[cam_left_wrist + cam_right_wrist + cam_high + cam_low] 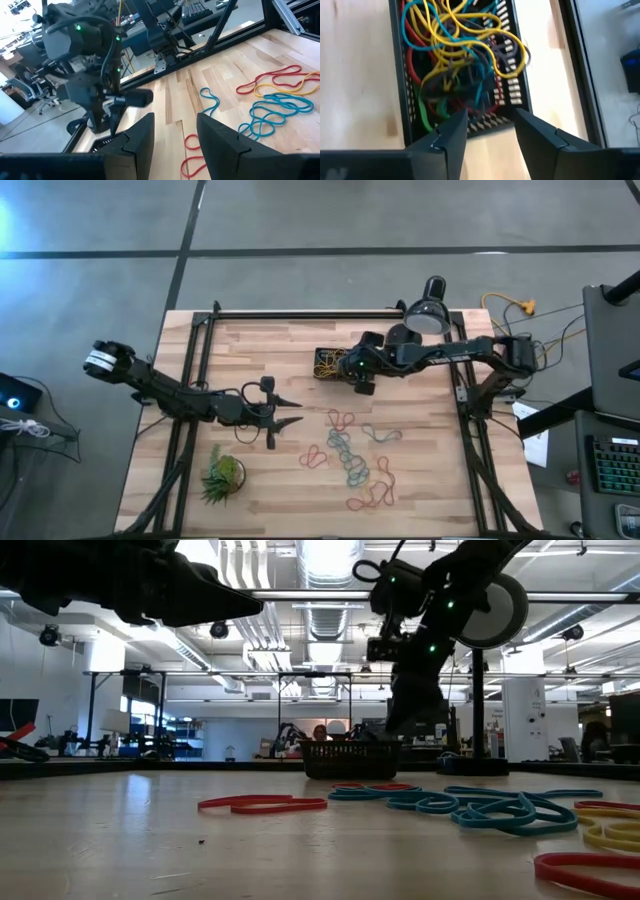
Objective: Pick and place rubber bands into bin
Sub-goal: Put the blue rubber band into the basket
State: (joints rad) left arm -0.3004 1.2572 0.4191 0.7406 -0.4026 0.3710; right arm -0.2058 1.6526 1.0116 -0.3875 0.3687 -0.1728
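Your right gripper [487, 132] hangs just above the small black slotted-wall bin [410, 107], fingers apart and empty. A tangle of yellow, blue, red and green elastic loops [457, 47] fills it. More thin coloured rubber bands [350, 460] lie loose on the wooden table [260, 350]. Your left gripper [290, 412] waits nearby, fingers apart.

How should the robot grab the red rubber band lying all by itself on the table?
The lone red rubber band lies flat and floppy, apart from the tangle of rubber bands. Probably best to come straight down from above and pinch one thin strand where nothing else overlaps it. The left claw, open, is nearest.
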